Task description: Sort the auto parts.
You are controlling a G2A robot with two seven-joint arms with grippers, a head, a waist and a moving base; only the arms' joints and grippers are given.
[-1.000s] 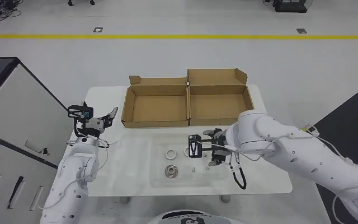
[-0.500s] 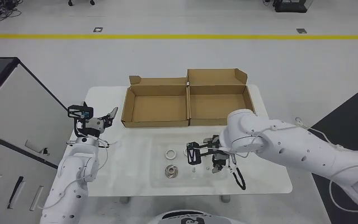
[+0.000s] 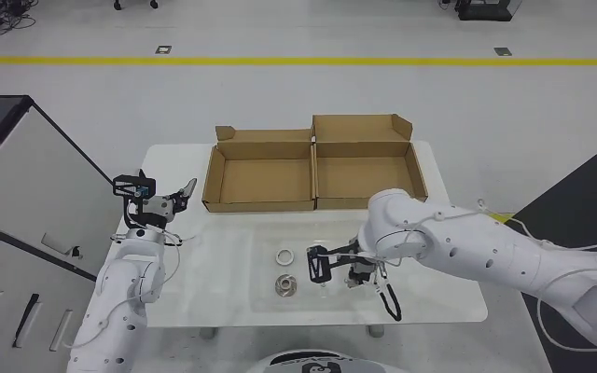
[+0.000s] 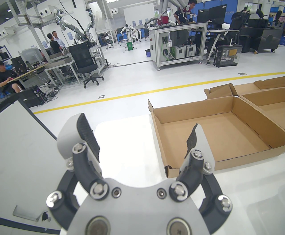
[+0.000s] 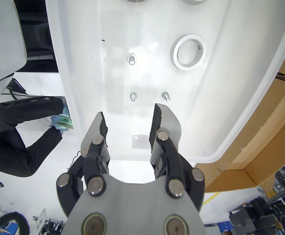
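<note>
While the right gripper (image 5: pixel 129 111) hangs spread-fingered over the white tray (image 5: pixel 78 66), three bolts (image 5: pixel 133 96) and some metal rings (image 5: pixel 189 52) inside it, left gripper (image 4: pixel 138 122) released, well apart from it.

White lettering, a brand name, stands on a blue wall sign (image 4: pixel 276 12) far across the room. A small pale label (image 5: pixel 139 141) lies on the tray (image 5: pixel 89 66) floor, just before the right claw (image 5: pixel 128 109); its print cannot be read.
</note>
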